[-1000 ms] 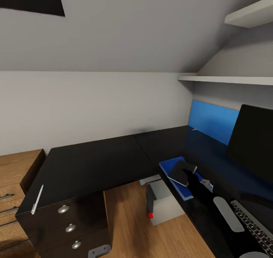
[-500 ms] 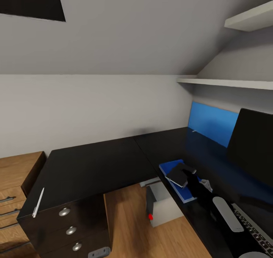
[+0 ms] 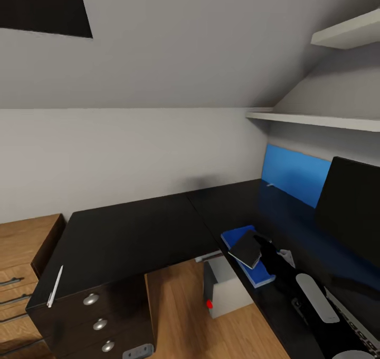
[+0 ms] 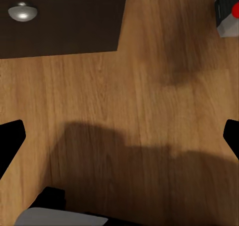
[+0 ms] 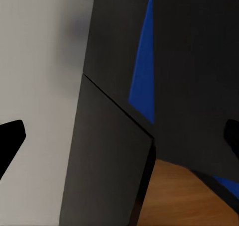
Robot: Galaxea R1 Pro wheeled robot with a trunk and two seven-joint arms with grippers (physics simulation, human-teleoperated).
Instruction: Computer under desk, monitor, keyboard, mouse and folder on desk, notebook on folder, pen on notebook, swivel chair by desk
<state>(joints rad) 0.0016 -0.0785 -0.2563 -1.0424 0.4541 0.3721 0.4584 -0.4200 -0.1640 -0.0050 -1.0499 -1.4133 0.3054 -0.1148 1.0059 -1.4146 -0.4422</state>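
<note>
Apparently notebook (image 3: 246, 248) tilts on folder (image 3: 248, 253); right gripper (image 3: 262, 241) just beside

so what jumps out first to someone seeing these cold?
The glossy black L-shaped desk fills the middle of the head view. On its right wing lies the bright-blue folder with the dark notebook tilted over it, at the right pincer. The thin white pen lies alone at the desk's far left corner above the drawer knobs, and the grey computer sits under the desk.
</note>
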